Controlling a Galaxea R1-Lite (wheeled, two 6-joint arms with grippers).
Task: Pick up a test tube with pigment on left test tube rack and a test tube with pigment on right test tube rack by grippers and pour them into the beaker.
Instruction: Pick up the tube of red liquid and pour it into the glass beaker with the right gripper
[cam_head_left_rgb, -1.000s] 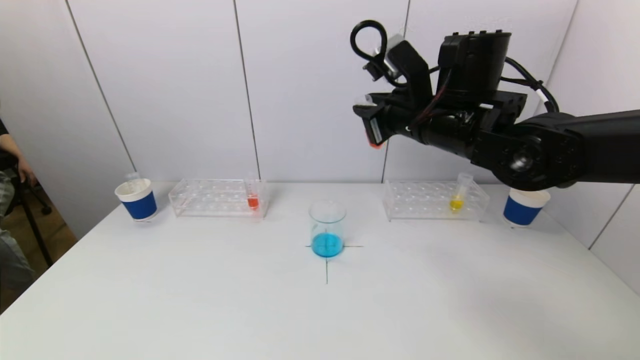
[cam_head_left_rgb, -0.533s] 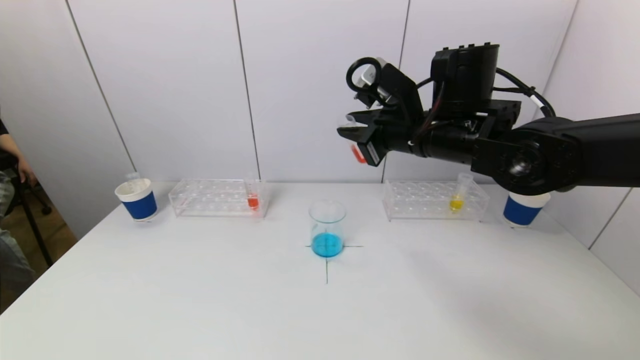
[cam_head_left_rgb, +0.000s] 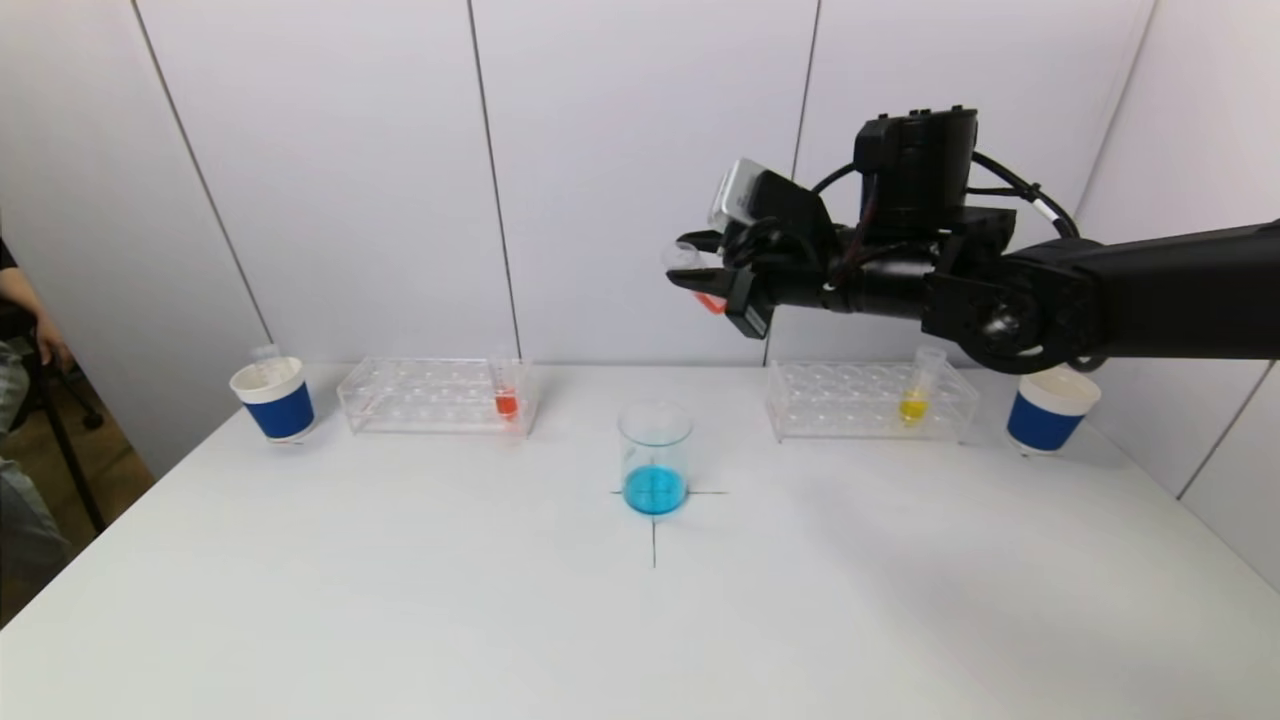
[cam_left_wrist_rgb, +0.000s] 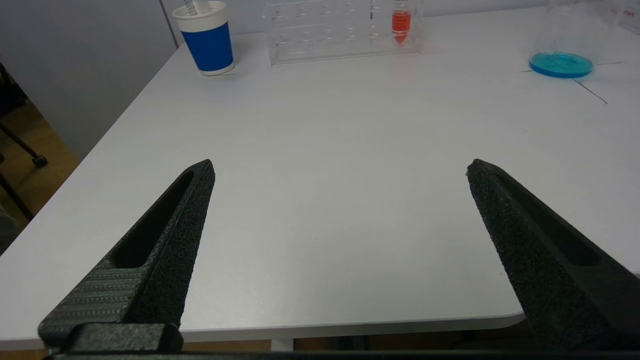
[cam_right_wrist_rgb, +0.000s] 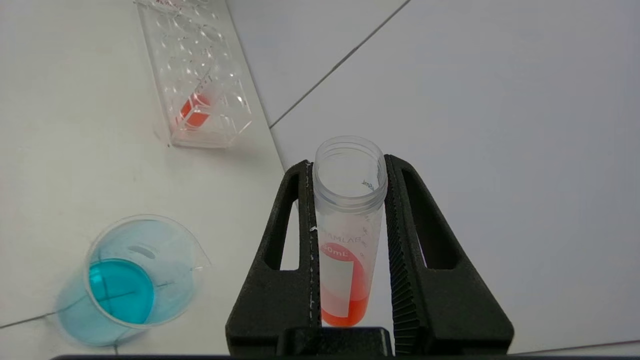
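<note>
While blue liquid already sits in the beaker (cam_head_left_rgb: 654, 458), the orange-pigment test tube (cam_right_wrist_rgb: 347, 235) is clamped in the right gripper (cam_head_left_rgb: 700, 285), raised above the beaker toward one o'clock, not yet poured. At the beaker's ten o'clock, the left rack (cam_head_left_rgb: 436, 395) has an orange tube (cam_head_left_rgb: 505, 390); the right rack (cam_head_left_rgb: 870, 400), at two o'clock, a yellow one (cam_head_left_rgb: 918, 388). Spread wide, the left gripper (cam_left_wrist_rgb: 340, 200) hovers empty.
</note>
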